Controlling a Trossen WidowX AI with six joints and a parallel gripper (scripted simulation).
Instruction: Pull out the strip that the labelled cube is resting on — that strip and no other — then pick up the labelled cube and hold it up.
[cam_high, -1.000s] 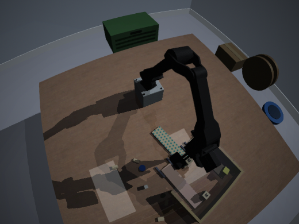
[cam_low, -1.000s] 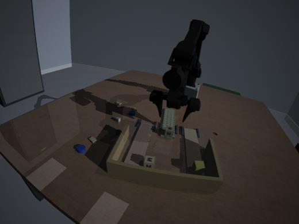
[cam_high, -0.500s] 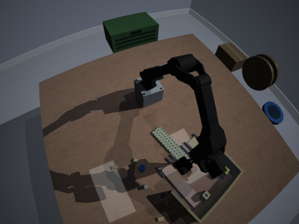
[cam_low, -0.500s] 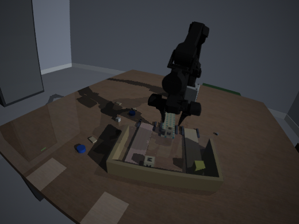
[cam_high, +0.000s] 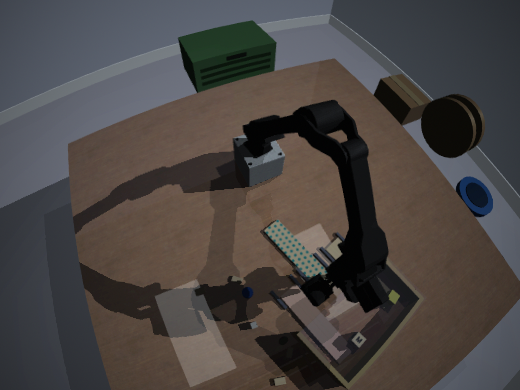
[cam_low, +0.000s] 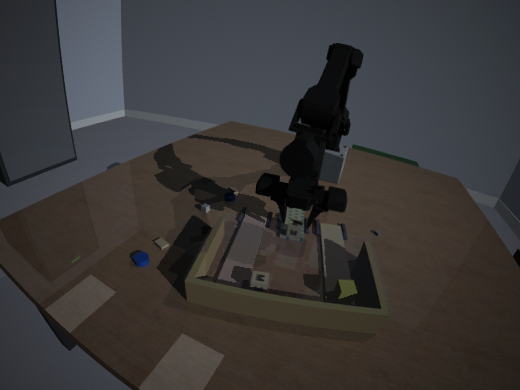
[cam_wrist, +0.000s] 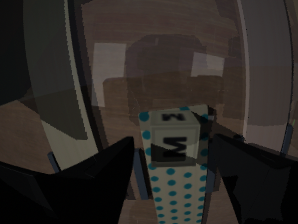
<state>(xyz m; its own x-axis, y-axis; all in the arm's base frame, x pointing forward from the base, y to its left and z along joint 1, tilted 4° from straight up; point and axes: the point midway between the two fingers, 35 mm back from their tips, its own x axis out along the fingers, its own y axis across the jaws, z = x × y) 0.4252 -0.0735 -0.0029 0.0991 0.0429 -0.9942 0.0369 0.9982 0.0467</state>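
A pale cube marked M (cam_low: 294, 231) (cam_wrist: 175, 145) rests on the near-tray end of the cream strip with teal dots (cam_high: 295, 249) (cam_low: 295, 216) (cam_wrist: 180, 192). The strip lies between dark guide rails, its other end out on the table. My gripper (cam_low: 296, 224) (cam_wrist: 174, 142) points down and is partly open, a finger on either side of this cube, with visible gaps. In the top view the arm hides the cube and fingertips. A pink strip (cam_high: 320, 320) (cam_low: 245, 245) (cam_wrist: 270, 100) and a plain cream strip (cam_high: 334, 247) (cam_low: 332, 240) (cam_wrist: 52, 90) lie to the sides.
The walled tray (cam_low: 285, 311) also holds another M cube (cam_high: 358, 340) (cam_low: 260, 280) and a yellow-green cube (cam_high: 394, 297) (cam_low: 346, 289). A blue disc (cam_low: 141, 259), a beige piece (cam_low: 161, 243) and a small grey cube (cam_low: 205, 208) lie outside it. A grey block (cam_high: 265, 170) stands farther back.
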